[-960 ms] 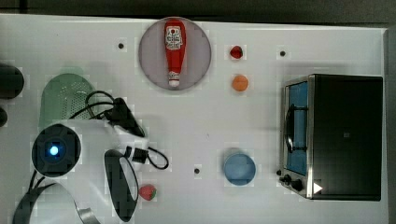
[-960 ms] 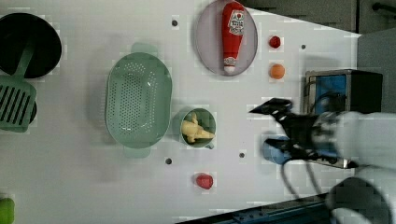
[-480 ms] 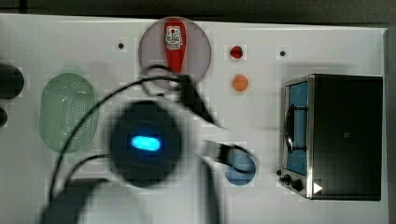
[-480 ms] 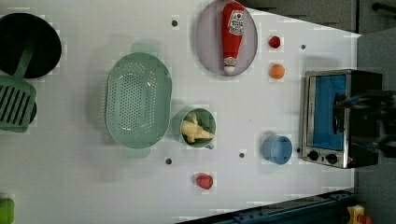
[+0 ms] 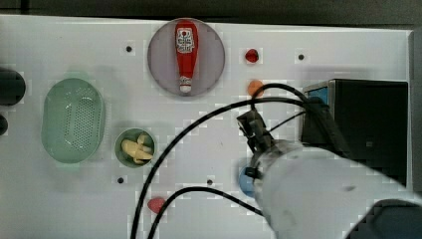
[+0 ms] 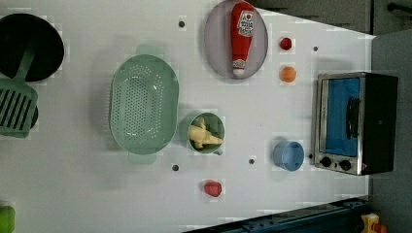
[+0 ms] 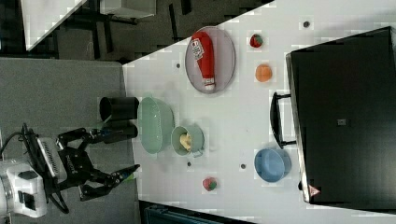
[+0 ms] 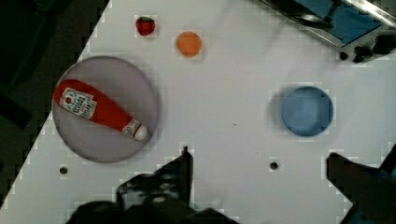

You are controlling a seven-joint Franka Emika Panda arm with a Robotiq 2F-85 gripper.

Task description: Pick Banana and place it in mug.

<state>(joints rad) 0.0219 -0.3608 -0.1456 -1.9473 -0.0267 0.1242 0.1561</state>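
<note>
The banana (image 6: 204,137) already lies inside the mug (image 6: 207,132), at the centre of the left view just beside the colander (image 6: 143,104). The gripper (image 7: 114,156), lower left in the right view, stands wide open and holds nothing (high above the table), so the placing looks complete with nothing left to do.

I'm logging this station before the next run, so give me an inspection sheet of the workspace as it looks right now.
Surface: white table, small dark holes.
Job's things: banana lies inside the green mug.
Clutter: colander beside the mug; ketchup bottle on a grey plate; blue cup; toaster oven; orange; two strawberries; spatula.
Gripper: gripper open, empty, off the mug.
Cables: black cables cross the top view.
Surroundings: dark floor.
</note>
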